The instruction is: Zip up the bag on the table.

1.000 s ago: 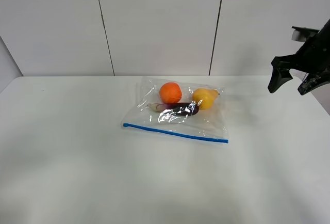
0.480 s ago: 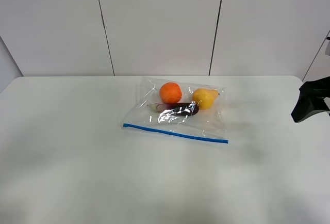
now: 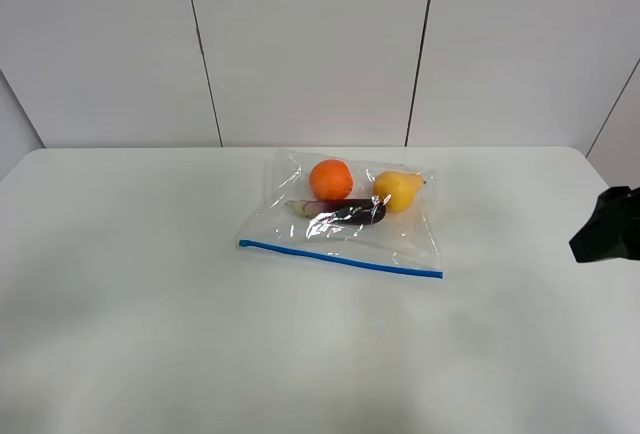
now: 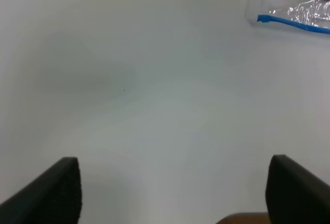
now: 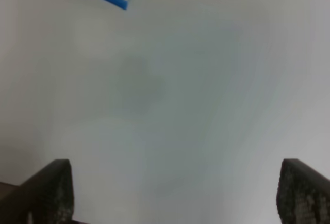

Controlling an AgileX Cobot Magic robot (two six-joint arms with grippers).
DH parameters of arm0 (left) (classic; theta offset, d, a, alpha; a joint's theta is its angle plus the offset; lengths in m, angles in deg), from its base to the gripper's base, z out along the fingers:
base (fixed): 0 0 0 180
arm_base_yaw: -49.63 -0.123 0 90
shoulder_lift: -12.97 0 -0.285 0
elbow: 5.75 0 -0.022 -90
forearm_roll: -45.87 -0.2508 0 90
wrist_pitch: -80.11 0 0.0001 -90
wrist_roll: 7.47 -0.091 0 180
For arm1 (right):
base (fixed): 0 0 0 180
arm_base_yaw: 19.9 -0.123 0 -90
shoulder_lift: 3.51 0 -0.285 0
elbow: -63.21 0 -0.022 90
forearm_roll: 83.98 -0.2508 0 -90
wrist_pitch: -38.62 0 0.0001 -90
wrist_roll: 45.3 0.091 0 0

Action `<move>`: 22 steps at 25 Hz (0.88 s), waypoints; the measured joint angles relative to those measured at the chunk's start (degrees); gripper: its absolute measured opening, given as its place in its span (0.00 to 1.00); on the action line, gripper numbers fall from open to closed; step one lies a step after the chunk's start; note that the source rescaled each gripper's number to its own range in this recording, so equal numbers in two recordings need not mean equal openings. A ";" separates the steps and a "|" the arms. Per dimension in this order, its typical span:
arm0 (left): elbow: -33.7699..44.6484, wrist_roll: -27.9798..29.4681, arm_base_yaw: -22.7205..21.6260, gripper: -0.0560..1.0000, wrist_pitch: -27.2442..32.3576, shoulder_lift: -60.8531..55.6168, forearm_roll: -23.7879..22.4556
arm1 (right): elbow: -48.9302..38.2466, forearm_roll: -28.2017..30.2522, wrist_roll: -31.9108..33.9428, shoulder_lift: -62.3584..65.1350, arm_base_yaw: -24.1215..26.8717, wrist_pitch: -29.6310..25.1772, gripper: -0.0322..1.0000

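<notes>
Two grippers belong to this rig, and neither one touches the bag at this moment. Going from the left, the left gripper (image 4: 172, 193) is outside the high camera's picture; its own wrist camera shows two dark fingertips spread wide apart over bare white table (image 3: 130, 304), with one corner of the bag and the end of the blue zipper strip far off at the edge of that picture. In the middle of the table, toward the back, lies the bag (image 3: 345, 229), flat, a clear plastic pouch with an orange fruit (image 3: 331, 179), a yellow pear-shaped fruit (image 3: 397, 190) and a dark purple vegetable (image 3: 350, 213) inside. Its blue zipper strip (image 3: 340, 258) runs along the edge nearest the camera, slanting slightly down toward the right. Whether that strip is already pressed shut cannot be read from these pictures; it looks flat and straight, but the seal itself is too fine to see. On the far right, the right gripper (image 5: 172, 195) shows in the high view only as a dark shape at the picture's edge, well apart from the bag; its wrist camera shows both fingertips standing wide apart over empty table, the strip's other end just visible. By my judgement either the zipping is finished or no grip has been taken.
</notes>
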 joint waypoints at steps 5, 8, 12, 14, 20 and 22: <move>0.00 0.00 0.00 0.94 0.00 0.00 0.00 | -11.00 2.63 2.92 9.15 0.00 1.84 0.87; 0.00 0.00 0.00 0.94 0.00 0.00 0.00 | -18.84 3.11 3.83 16.52 0.00 2.59 0.87; 0.00 0.00 0.00 0.94 0.00 0.00 0.00 | -20.49 3.11 4.21 27.19 0.00 3.79 0.87; 0.00 0.00 0.00 0.94 0.00 0.00 0.00 | -20.75 3.11 4.25 32.04 0.00 3.73 0.87; 0.00 0.00 0.00 0.94 0.00 0.00 0.00 | -20.75 3.11 4.27 42.07 0.00 3.73 0.87; 0.00 0.00 0.00 0.94 0.00 0.00 0.00 | -20.75 3.11 4.32 46.38 0.00 3.73 0.87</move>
